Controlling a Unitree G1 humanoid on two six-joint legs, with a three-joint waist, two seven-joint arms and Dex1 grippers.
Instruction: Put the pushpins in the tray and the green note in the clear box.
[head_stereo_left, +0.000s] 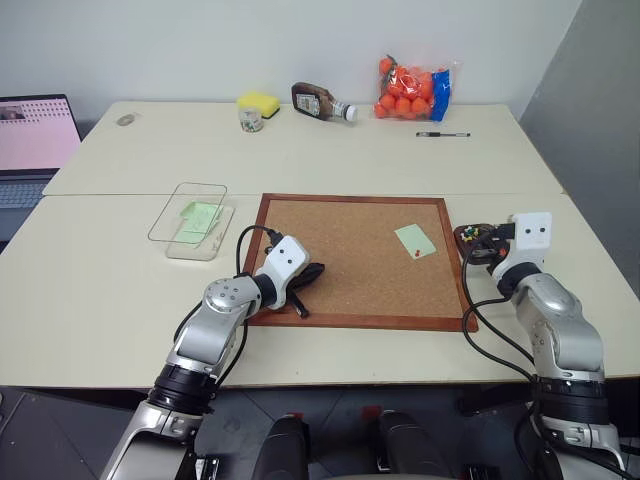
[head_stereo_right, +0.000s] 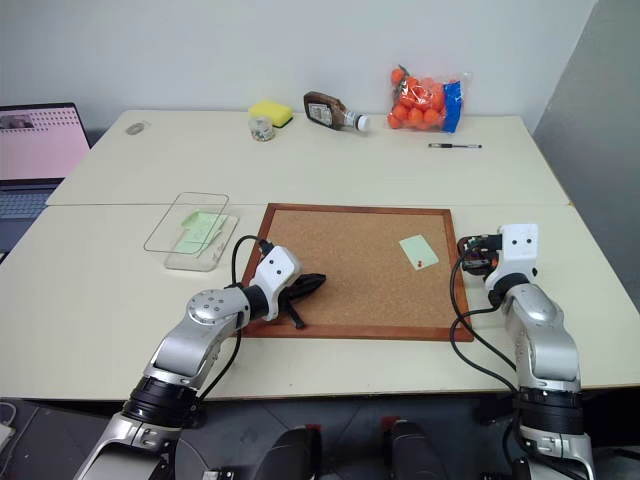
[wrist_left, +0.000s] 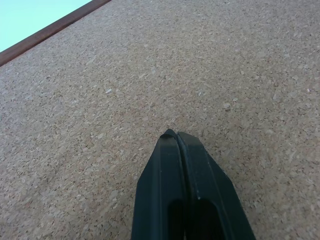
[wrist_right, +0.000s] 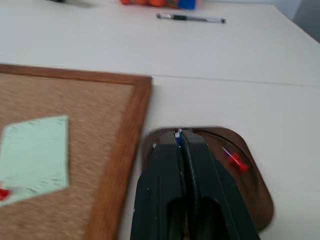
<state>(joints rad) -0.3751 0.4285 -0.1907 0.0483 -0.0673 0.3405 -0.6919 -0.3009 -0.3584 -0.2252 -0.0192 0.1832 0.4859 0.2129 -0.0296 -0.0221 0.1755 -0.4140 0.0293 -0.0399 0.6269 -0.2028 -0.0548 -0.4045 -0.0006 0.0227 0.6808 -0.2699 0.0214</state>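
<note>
- Left gripper (wrist_left: 176, 135): black fingers pressed flat together with nothing between them, low over the near-left corner of the cork board (head_stereo_left: 350, 250).
- Right gripper (wrist_right: 180, 134): closed too, tips over the tray (wrist_right: 256, 200) just off the cork board's right edge. Bluish speck at the tips; cannot tell whether pinched or lying in the dish.
- Green note (head_stereo_left: 415, 240): on the right part of the cork board, pinned at its near corner by a red pushpin (head_stereo_left: 414, 254).
- Clear box (head_stereo_left: 172, 232): just off the cork board's left edge, lid propped at a tilt, a pale green sheet (head_stereo_left: 200, 220) already inside.
- Risk: tugging the note with the pin in place would likely tear the thin paper.
- Risk: a tiny, smooth pin head could easily squirt out of broad fingers and roll across the cork or off the frame.
- Risk: a freed note lies flat on grainy cork with no edge to catch, so fingers may slide it rather than lift it.
- Risk: a light, shallow tray may skid if nudged from the cork board side.
- Materials: coarse speckled cork in a glossy reddish wood frame; dark brown oval dish, smooth, holding a red pin (wrist_right: 235, 160); thin transparent plastic box with rounded corners.
</note>
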